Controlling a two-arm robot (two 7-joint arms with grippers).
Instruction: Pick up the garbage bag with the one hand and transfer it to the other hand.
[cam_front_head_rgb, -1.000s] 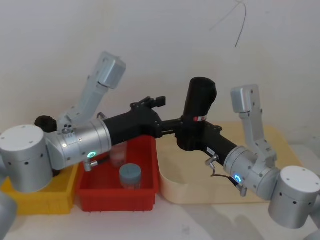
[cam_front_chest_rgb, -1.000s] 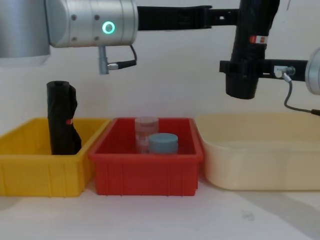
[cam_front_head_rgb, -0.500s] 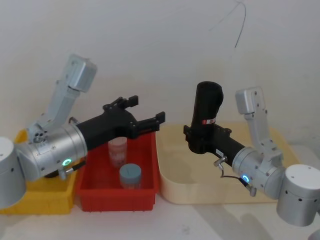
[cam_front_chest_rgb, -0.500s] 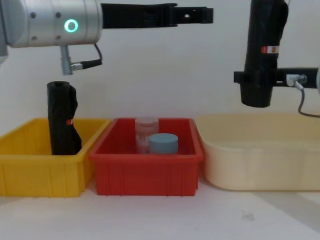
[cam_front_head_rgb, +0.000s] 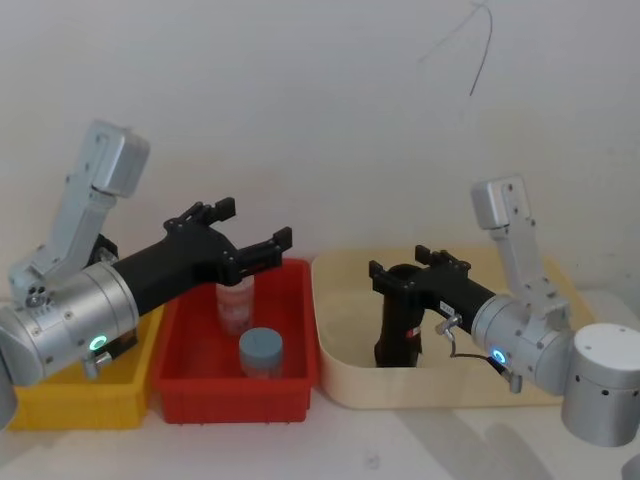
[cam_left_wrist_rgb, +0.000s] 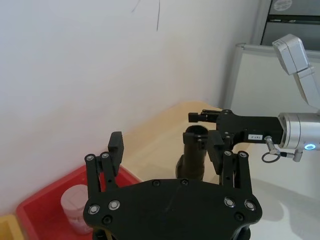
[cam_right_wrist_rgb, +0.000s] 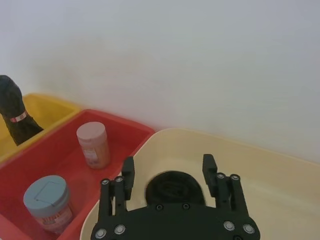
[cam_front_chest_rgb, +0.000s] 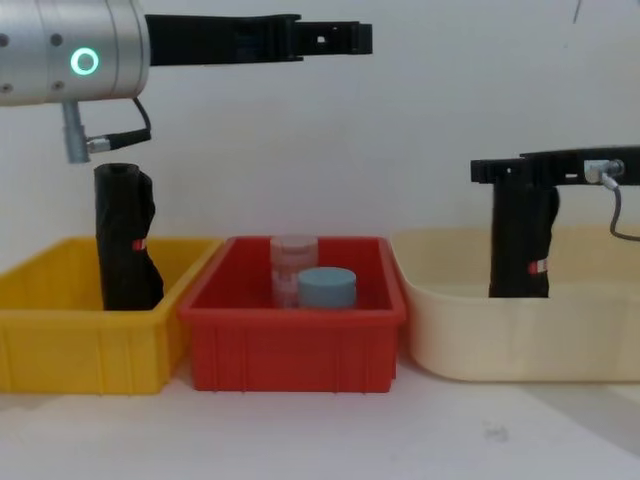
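Chest view: garbage bag (cam_front_chest_rgb: 520, 245) upright in cream tub (cam_front_chest_rgb: 480, 340), right tool (cam_front_chest_rgb: 485, 170) released, straddling its top; left tool (cam_front_chest_rgb: 355, 38), also spread, well apart above red bin (cam_front_chest_rgb: 300, 350).

Black garbage bag (cam_front_chest_rgb: 520, 235), red-white label (cam_front_chest_rgb: 540, 266); cream tub (cam_front_chest_rgb: 470, 335); red bin (cam_front_chest_rgb: 295, 350); yellow bin (cam_front_chest_rgb: 70, 350).
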